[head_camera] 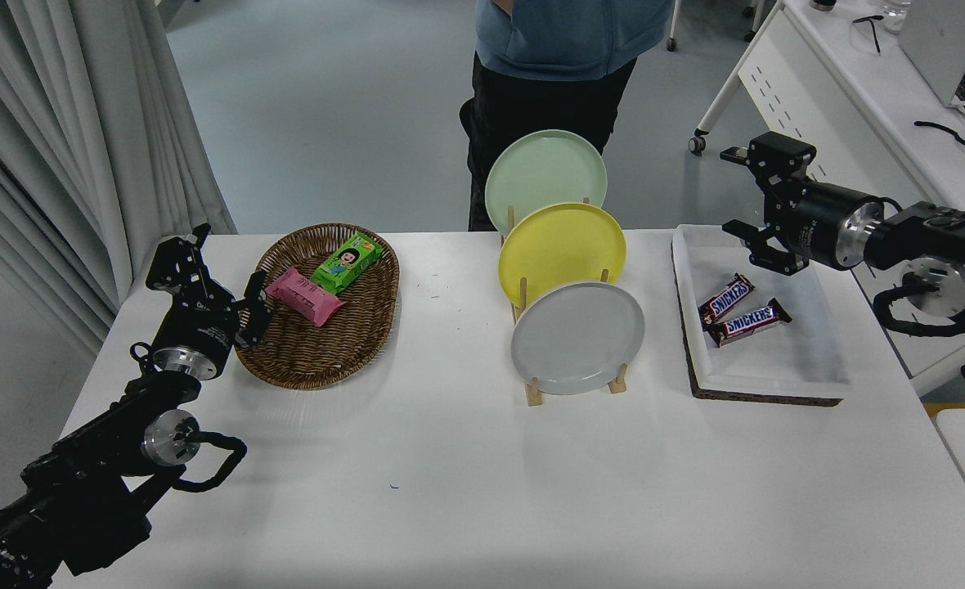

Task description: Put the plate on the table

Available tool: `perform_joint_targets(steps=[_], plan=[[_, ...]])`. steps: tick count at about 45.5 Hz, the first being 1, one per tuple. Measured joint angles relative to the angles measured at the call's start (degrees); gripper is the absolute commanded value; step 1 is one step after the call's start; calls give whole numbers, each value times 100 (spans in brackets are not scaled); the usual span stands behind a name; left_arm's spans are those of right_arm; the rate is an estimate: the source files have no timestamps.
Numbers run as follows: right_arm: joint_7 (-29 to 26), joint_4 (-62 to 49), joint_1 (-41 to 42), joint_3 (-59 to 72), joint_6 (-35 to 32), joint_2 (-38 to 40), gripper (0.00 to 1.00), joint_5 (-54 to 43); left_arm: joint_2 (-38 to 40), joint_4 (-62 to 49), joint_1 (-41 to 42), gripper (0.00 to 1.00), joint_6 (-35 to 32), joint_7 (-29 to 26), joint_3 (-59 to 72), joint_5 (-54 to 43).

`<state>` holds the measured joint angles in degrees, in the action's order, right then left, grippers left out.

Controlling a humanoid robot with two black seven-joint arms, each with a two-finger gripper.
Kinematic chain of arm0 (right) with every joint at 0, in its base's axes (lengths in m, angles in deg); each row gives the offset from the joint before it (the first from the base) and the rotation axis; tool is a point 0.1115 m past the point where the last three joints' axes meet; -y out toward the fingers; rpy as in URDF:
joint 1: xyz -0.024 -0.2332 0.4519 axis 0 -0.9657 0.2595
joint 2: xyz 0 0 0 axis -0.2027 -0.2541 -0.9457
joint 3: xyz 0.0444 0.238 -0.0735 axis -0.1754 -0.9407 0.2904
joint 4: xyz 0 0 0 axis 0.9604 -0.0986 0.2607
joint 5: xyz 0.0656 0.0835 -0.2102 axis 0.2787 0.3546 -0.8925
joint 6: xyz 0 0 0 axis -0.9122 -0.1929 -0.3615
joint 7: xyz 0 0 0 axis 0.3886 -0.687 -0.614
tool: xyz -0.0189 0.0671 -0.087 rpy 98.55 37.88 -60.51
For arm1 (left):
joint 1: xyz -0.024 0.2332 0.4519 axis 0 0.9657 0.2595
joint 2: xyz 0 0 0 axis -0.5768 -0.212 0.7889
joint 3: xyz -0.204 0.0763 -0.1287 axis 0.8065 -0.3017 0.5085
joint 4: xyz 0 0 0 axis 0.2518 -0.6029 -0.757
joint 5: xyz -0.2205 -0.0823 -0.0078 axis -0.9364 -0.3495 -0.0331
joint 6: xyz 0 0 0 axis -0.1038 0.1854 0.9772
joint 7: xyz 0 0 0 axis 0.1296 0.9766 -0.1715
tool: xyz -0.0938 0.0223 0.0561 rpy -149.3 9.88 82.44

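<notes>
Head view: the round light grey glossy plate [578, 337] is seen upright in the front slot of the wooden rack [534, 391], on the white table [466, 474]. Nothing is done yet; grasp, lift and placing remain. Right of the rack, the right gripper [742, 190] is held wide-jawed, empty. Left of the rack, the left gripper [225, 274] is parked, spread, empty.

grey plate [577, 337] racked, right claw [736, 190] open
</notes>
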<state>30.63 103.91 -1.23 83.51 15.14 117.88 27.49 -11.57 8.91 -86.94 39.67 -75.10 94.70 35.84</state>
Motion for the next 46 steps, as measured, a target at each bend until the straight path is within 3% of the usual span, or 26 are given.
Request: perform_joint_targets(steps=[10, 17, 29, 46], plan=[[-1382, 405, 285, 387, 146, 60, 100, 622, 0, 0, 0, 100, 0, 0, 0, 0], [-2061, 522, 379, 411, 183, -20, 100, 896, 0, 0, 0, 100, 0, 0, 0, 0], [-2494, 572, 343, -179, 318, -489, 100, 1093, 0, 0, 0, 100, 0, 0, 0, 0], [-2716, 458, -101, -1244, 1911, -1093, 100, 1435, 0, 0, 0, 100, 0, 0, 0, 0]])
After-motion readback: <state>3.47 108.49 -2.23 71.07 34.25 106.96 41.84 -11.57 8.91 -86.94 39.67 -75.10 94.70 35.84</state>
